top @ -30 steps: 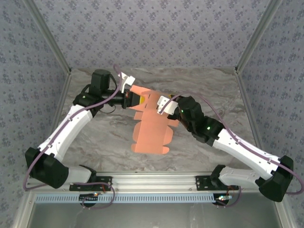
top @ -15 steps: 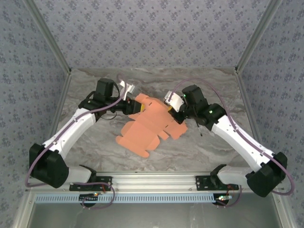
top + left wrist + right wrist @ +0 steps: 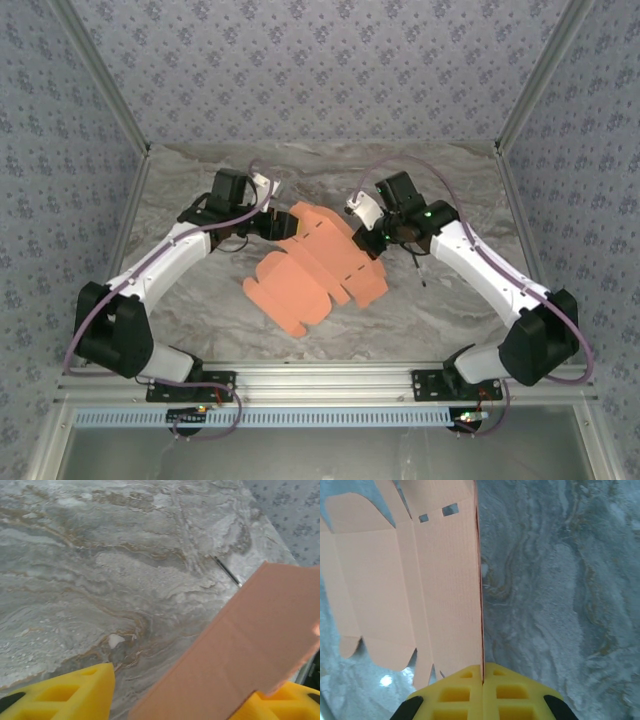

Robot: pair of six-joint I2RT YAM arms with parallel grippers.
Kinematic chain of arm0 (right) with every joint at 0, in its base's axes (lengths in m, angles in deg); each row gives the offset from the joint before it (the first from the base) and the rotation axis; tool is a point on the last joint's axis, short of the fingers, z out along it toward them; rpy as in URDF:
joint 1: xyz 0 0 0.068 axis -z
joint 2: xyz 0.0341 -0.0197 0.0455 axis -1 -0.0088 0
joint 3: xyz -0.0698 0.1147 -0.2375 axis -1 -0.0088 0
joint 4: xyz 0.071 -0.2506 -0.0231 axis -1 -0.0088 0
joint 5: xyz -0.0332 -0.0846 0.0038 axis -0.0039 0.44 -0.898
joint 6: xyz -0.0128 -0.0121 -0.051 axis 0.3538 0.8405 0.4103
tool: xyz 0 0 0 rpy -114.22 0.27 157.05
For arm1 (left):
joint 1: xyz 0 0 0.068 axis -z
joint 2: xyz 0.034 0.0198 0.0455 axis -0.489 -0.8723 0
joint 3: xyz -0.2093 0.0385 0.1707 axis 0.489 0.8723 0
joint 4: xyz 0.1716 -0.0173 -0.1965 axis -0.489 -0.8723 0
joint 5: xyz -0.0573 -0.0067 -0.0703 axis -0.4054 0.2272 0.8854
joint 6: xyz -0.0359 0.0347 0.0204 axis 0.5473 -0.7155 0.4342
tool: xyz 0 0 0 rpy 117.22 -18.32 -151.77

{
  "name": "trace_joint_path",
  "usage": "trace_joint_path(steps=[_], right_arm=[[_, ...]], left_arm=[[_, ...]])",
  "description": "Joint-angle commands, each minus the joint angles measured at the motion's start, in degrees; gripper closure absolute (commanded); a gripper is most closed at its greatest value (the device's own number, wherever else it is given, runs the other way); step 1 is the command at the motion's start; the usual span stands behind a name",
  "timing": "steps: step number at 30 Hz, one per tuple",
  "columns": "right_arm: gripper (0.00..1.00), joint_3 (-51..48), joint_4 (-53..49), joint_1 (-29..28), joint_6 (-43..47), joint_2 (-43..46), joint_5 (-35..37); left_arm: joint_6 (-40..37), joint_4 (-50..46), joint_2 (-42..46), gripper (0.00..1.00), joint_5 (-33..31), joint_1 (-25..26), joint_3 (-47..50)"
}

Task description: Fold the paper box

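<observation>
Two tools flank the paper box [image 3: 315, 265] above the surface [image 3: 450, 310]: right tool [image 3: 482, 680] pinches its edge, left tool [image 3: 282, 225] gapes.

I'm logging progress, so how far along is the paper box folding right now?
Done: nothing folded yet; the paper box is a flat die-cut sheet with flaps and tabs spread out. In hand: the right end effector is pinched shut on one edge, and the left end effector has another edge between its open fingers. Left: all the folds and tucks.
</observation>
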Motion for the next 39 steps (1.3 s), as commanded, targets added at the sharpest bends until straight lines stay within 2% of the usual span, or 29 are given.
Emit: trace_joint_path(steps=[1, 7, 12, 15, 22, 29, 32, 39], right_arm=[[1.0, 3.1, -1.9, -2.2, 0.6, -1.8, 10.3], [1.0, 2.9, 0.7, -7.8, 2.4, -4.4, 26.3], [1.0, 2.2, 3.2, -11.4, 4.9, -6.5, 36.1], [1.0, 2.7, 2.7, -11.0, 5.7, -7.6, 33.8], [1.0, 4.1, 0.7, -6.0, 7.3, -7.5, 16.6], [1.0, 4.7, -0.6, -2.7, 8.1, -7.5, 9.3], [1.0, 4.5, -0.5, -1.9, 8.1, -7.8, 8.0], [1.0, 4.5, 0.2, -1.8, 7.9, -8.7, 9.1]], left_arm=[[-0.1, 2.3, -0.2, 0.41, -2.6, -0.5, -0.2], [-0.2, 1.8, -0.3, 0.4, -5.6, -0.8, 0.2], [0.2, 2.3, 0.3, 0.39, -5.6, -1.4, 1.7], [0.0, 3.2, 0.2, 0.39, -5.0, -1.4, 3.0], [-2.1, 7.2, -1.5, 0.37, -0.9, -1.4, 5.8], [-4.0, 9.3, -7.0, 0.35, 2.5, -1.4, 3.9], [-3.6, 10.6, -9.6, 0.4, 5.8, -1.3, 3.0], [-1.9, 13.8, -11.5, 0.64, 9.8, -1.3, 3.4]])
